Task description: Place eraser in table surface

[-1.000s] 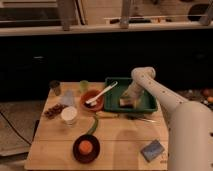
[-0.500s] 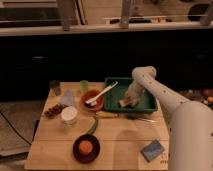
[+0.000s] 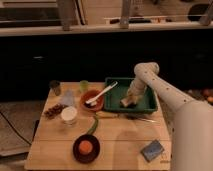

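The eraser (image 3: 125, 103) is low in the green tray (image 3: 148, 105) at the back right of the wooden table surface (image 3: 120, 137). My white arm reaches in from the right and bends down into the tray. The gripper (image 3: 131, 99) is low inside the tray, right at the eraser and partly covering it. I cannot tell whether it touches the eraser.
A red bowl (image 3: 93, 100) with a white spoon stands left of the tray. A white cup (image 3: 69, 114), a dark cup (image 3: 55, 86) and a green cup (image 3: 84, 85) stand at the left. A dark plate with an orange (image 3: 86, 147) is in front. A blue-grey pad (image 3: 152, 149) lies front right.
The gripper, low in the tray at the eraser, has risen slightly. I cannot tell whether it touches the eraser.
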You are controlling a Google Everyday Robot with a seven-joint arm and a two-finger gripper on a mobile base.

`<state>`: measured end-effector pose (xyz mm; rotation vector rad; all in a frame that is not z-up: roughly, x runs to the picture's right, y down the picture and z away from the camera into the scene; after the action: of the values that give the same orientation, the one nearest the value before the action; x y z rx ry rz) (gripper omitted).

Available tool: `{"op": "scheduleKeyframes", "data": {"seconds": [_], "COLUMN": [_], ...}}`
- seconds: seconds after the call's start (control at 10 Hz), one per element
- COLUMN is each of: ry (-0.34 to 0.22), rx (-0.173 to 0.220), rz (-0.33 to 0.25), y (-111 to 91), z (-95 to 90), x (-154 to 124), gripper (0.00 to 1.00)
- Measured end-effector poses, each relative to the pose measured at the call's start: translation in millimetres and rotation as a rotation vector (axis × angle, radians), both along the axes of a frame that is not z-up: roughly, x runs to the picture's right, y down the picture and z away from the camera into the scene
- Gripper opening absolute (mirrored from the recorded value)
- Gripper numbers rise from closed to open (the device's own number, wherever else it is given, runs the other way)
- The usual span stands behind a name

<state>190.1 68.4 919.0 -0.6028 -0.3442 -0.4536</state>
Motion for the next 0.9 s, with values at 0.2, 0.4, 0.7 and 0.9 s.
{"op": "scheduleKeyframes", "data": {"seconds": [0.2, 0.4, 0.7, 0.9], "ry": [-0.012, -0.027, -0.038, -0.042], "rx": [-0.001, 0.002, 0.007, 0.013], "rz": [0.011, 0.019, 0.019, 0.012], "y": [-9, -18, -24, -29], "z": [-10.3, -22.6, -34.5, -45.4], "x": [4, 7, 9, 8], "gripper": [0.00, 0.00, 0.00, 0.00]}}
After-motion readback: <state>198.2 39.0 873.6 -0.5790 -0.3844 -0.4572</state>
